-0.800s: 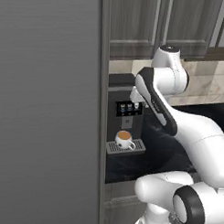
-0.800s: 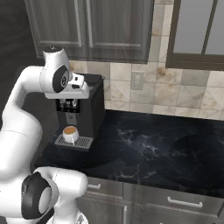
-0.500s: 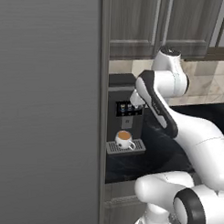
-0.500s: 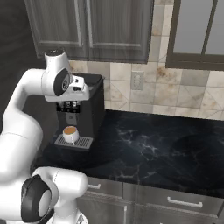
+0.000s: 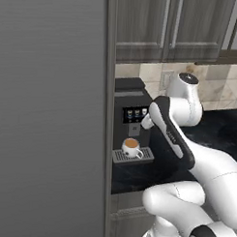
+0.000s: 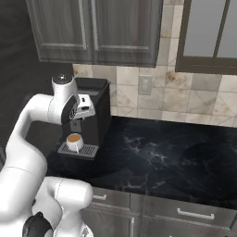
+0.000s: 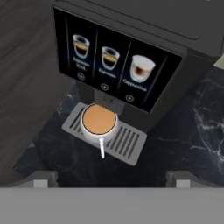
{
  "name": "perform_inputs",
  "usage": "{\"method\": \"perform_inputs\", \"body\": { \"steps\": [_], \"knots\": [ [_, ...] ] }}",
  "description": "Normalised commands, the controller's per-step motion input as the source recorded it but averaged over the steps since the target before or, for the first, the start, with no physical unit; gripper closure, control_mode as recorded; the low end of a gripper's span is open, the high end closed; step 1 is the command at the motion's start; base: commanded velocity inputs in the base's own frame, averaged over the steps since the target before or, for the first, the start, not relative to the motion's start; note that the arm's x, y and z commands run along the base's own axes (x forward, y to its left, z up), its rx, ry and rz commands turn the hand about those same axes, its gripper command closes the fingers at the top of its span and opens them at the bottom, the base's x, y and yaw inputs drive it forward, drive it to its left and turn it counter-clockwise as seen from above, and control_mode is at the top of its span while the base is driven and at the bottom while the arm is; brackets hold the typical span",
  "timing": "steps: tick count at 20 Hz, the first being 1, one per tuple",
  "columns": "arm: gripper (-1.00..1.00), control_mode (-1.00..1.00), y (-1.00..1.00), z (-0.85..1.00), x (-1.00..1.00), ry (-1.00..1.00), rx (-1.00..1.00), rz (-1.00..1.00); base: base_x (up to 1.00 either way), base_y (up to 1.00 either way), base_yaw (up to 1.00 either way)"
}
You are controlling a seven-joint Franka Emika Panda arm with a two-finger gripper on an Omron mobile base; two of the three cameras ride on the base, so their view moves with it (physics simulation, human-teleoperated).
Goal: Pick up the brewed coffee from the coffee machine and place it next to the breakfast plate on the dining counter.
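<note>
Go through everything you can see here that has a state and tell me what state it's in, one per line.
Mug: full of coffee, upright on the drip tray, not held.
Coffee machine: screen lit, showing three drinks.
Gripper: open, above the mug, holding nothing.
Upper cabinets: doors closed.
Drawer: closed.

White mug (image 7: 99, 123) w/ light brown coffee sits upright on silver drip tray (image 7: 127, 142) of black coffee machine (image 7: 131, 52), under spout; handle points away from machine front.
</note>
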Motion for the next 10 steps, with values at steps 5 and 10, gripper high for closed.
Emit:
{"method": "perform_inputs", "body": {
  "steps": [5,10],
  "knots": [
    [-1.0,-1.0,0.0,-0.45,-0.13,-0.12,0.0,0.08,0.0,0.0,0.0],
    [-1.0,-1.0,0.0,-0.45,0.0,0.0,0.0,0.0,0.0,0.0,0.0]
  ]
}}
